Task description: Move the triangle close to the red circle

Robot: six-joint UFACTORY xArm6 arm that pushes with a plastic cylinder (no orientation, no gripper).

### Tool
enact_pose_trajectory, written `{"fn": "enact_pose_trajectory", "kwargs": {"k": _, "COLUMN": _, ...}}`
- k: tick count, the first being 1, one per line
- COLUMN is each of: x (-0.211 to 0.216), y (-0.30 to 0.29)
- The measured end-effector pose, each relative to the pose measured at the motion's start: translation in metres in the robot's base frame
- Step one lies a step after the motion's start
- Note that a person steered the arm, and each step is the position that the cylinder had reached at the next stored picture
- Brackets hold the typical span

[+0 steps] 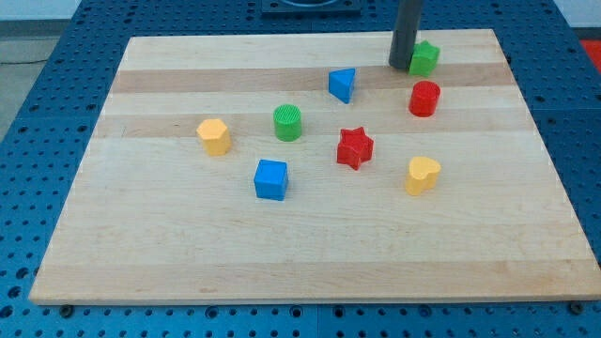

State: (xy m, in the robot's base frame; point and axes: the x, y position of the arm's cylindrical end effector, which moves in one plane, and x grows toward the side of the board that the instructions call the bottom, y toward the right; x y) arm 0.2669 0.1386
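Observation:
A blue triangle (343, 84) lies on the wooden board (188, 244) a little above the middle. A red circle (424, 98) stands to its right, a short gap away. My tip (401, 66) rests on the board near the view's top, just left of a green block (424, 58) and touching or nearly touching it. The tip is up and to the right of the blue triangle and up and to the left of the red circle.
A green circle (288, 122), a red star (355, 147), a yellow hexagon (214, 136), a blue cube (271, 179) and a yellow heart-like block (423, 175) lie across the board's middle. Blue pegboard (38, 141) surrounds the board.

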Motion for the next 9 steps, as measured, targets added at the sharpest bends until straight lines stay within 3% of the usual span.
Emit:
{"fn": "enact_pose_trajectory", "kwargs": {"k": 2, "x": 0.011, "y": -0.008}}
{"fn": "enact_pose_trajectory", "kwargs": {"k": 5, "x": 0.019, "y": -0.127}}
{"fn": "enact_pose_trajectory", "kwargs": {"k": 9, "x": 0.080, "y": -0.120}}
